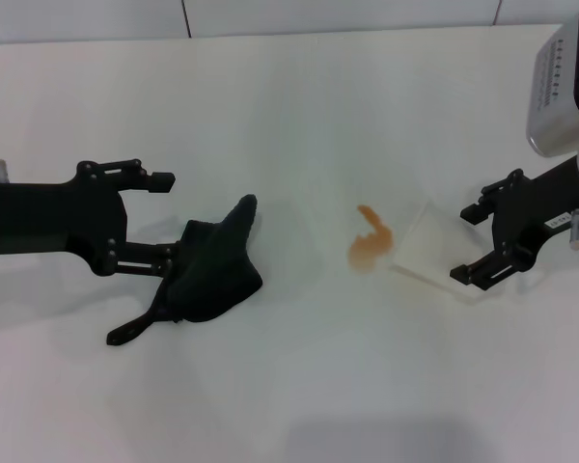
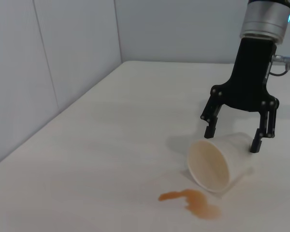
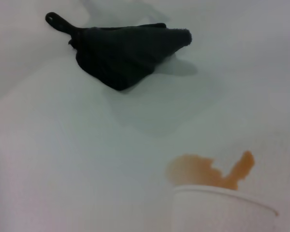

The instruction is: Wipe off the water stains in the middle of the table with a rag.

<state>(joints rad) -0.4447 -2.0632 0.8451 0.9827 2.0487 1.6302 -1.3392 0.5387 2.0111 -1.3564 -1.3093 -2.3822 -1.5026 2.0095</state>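
Note:
The water stains (image 1: 370,243) are an orange-brown blotch with a curled tail in the middle of the white table (image 1: 289,106). They also show in the left wrist view (image 2: 193,201) and the right wrist view (image 3: 205,170). The black rag (image 1: 215,267) lies crumpled to their left and shows in the right wrist view (image 3: 125,50). My left gripper (image 1: 169,218) is open, held above the table near the rag. My right gripper (image 1: 468,243) is open at the right, its fingers astride the base of a tipped white cup (image 1: 427,249).
The cup (image 2: 216,163) lies on its side, its mouth at the stain's edge, with my right gripper (image 2: 232,139) over its base. Grey wall panels (image 2: 63,58) stand along the table's far edge. Bare table lies in front of the stain.

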